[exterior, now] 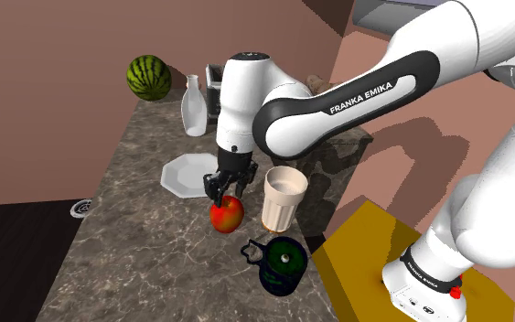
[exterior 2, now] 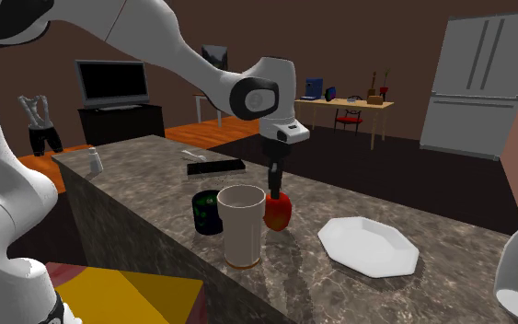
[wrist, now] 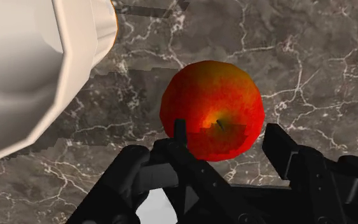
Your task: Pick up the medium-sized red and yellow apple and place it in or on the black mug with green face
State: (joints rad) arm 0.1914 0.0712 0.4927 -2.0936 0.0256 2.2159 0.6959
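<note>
- Black gripper (wrist: 227, 128), its 2 fingers apart, hovers just over the apple (wrist: 212, 95).
- Apple rests on the counter (wrist: 317, 57), stem dimple up, axis roughly upright.
- Beige cup (wrist: 31, 70) stands beside it.

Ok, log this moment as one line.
tool: open, over apple | apple: on counter, ungrasped | mug: upright, near cup
</note>
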